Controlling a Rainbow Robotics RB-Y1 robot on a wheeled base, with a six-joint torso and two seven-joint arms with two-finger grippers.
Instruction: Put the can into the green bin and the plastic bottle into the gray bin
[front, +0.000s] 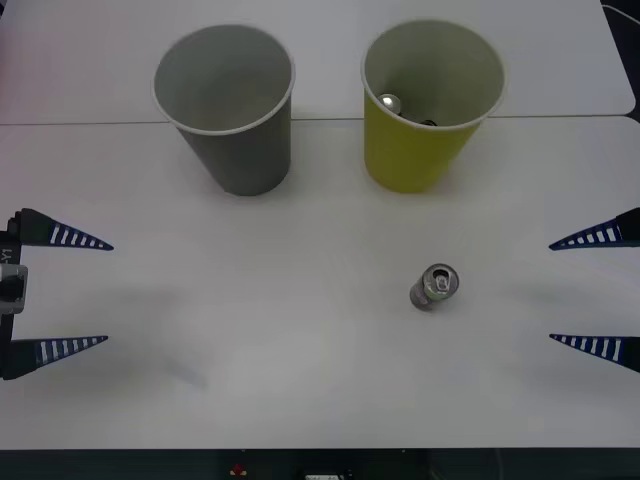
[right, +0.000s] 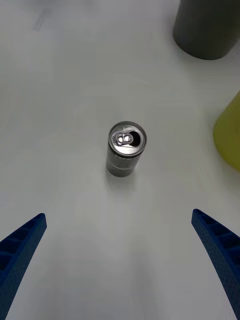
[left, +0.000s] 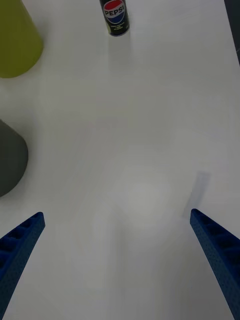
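Note:
The can (front: 433, 287) stands upright on the white table, right of centre, its pull-tab top facing up. It sits straight ahead of my right gripper (front: 550, 292), which is open at the right edge with nothing between its fingers. In the right wrist view the can (right: 125, 150) lies beyond the open gripper (right: 118, 214). My left gripper (front: 108, 292) is open at the left edge, far from the can (left: 115, 17). The gray bin (front: 225, 105) stands at the back left, the green bin (front: 430, 110) at the back right. The plastic bottle is out of view.
A shiny round metal object (front: 389, 103) lies inside the green bin. A seam (front: 80, 123) between two tabletops runs behind the bins. The table's front edge (front: 320, 449) is close to me. Bare tabletop lies between the grippers and the bins.

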